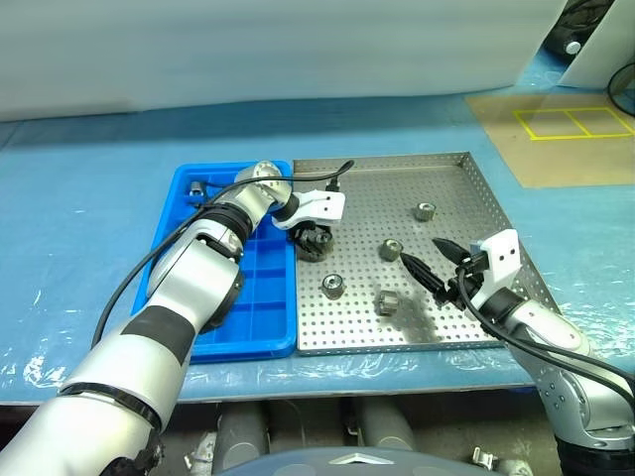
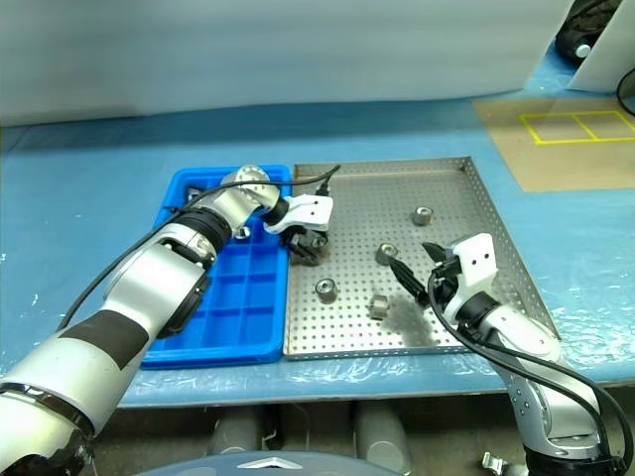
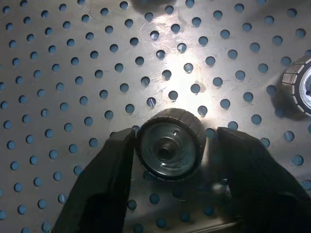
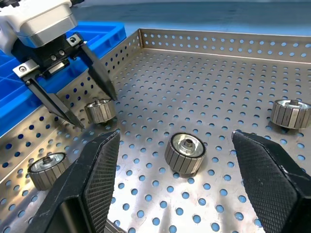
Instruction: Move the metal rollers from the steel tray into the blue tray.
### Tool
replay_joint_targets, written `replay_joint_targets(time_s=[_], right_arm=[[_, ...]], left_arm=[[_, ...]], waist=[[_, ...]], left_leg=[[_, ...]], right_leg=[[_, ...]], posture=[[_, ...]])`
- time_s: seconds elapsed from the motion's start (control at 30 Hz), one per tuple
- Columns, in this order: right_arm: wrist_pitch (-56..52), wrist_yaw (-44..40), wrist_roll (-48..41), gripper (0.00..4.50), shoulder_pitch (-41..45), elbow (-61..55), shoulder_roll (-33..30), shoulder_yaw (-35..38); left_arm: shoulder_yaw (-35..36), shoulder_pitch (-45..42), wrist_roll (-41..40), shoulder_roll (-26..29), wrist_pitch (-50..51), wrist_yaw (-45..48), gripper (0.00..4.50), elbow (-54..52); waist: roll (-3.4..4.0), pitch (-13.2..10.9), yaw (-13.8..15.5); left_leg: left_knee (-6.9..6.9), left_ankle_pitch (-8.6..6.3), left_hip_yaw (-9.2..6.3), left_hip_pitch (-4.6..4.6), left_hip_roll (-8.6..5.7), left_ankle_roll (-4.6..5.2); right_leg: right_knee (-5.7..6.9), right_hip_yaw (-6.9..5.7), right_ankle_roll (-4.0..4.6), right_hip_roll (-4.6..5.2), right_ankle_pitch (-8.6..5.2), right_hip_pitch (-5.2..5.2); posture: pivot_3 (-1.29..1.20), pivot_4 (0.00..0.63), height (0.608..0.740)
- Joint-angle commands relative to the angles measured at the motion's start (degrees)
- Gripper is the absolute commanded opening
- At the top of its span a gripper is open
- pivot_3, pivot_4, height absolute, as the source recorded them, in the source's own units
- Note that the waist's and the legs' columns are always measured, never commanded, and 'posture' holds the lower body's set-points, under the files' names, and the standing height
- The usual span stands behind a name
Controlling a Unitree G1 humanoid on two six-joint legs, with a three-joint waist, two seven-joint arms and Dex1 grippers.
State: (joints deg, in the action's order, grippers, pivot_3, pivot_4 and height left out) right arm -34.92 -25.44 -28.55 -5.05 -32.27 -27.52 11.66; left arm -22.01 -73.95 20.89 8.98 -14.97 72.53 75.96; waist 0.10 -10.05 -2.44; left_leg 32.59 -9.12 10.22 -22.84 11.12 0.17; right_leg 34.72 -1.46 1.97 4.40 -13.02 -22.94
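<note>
Shiny metal roller (image 3: 168, 144) sits between the left tool's (image 1: 314, 241) half-open fingers, so squeeze gently, lift straight up toward nine o'clock; the right tool (image 1: 435, 262) waits wide open, empty.

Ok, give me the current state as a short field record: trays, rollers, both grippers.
steel tray: five metal rollers on it
blue tray: left of the steel tray, rollers in far compartments
left gripper: fingers straddling a roller near the steel tray's left edge, grip not confirmed
right gripper: open, above the steel tray, holding nothing
</note>
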Motion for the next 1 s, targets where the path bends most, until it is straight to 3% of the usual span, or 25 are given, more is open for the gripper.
replay_joint_targets(time_s=[0.03, 0.1, 0.23, 0.63, 0.83, 1.0], right_arm=[[1.68, 0.33, 0.84, 3.79, 0.72, -0.46, -0.01, 0.02], [1.90, 0.47, 1.18, 3.79, 0.91, -0.18, 0.10, -0.10], [2.22, 0.63, 1.45, 3.79, 1.48, 0.37, 0.26, -0.05], [3.47, -1.78, 2.35, 3.79, 7.74, 5.56, 0.14, -3.09], [4.82, -5.54, 3.41, 3.79, 13.20, 11.01, 0.29, -6.99], [5.92, -12.86, 0.96, 3.79, 25.43, 19.96, 2.63, -10.64]], left_arm=[[0.27, 1.95, 0.45, -0.29, 0.88, -1.12, 2.75, 0.58], [0.36, 2.32, 0.34, -0.15, 0.34, 0.87, 2.59, 0.49], [1.48, 2.51, -0.32, -0.21, 0.49, -0.60, 1.66, 0.26], [13.09, -1.15, -11.30, 3.51, 2.60, 9.66, 1.66, -2.73], [17.07, -2.43, -15.93, 9.75, 3.03, 15.75, 1.66, -6.90], [17.60, 2.71, -18.97, 20.45, 7.34, 19.97, 1.66, -15.40]], waist=[[0.06, 0.04, -0.01], [0.09, 0.07, -0.01], [0.10, 0.09, -0.03], [0.07, 0.05, 0.03], [0.06, 0.00, 0.51], [0.06, -0.12, 1.02]], left_leg=[[0.00, 0.00, 0.00, 0.00, -0.01, 0.01], [0.01, 0.00, 0.00, 0.02, -0.02, 0.01], [0.00, -0.03, 0.00, 0.06, -0.06, 0.04], [-0.04, 0.05, 0.00, -0.29, -0.11, 0.25], [-0.16, 0.06, 0.01, -0.28, -0.10, 0.25], [-0.21, 0.07, 0.04, -0.22, -0.09, 0.22]], right_leg=[[0.00, 0.00, 0.00, 0.00, 0.00, 0.00], [0.00, 0.00, 0.00, 0.02, 0.00, 0.02], [-0.03, 0.01, 0.00, 0.03, 0.00, 0.05], [-0.02, 0.00, 0.00, 0.10, 0.00, -0.26], [-0.02, -0.03, 0.01, 0.10, 0.00, -0.33], [0.05, -0.03, 0.03, 0.15, 0.01, -0.38]], posture=[[-0.56, 0.150, 0.740], [-0.56, 0.150, 0.740], [-0.55, 0.150, 0.740], [-0.45, 0.150, 0.740], [-0.31, 0.150, 0.740], [-0.12, 0.150, 0.740]])
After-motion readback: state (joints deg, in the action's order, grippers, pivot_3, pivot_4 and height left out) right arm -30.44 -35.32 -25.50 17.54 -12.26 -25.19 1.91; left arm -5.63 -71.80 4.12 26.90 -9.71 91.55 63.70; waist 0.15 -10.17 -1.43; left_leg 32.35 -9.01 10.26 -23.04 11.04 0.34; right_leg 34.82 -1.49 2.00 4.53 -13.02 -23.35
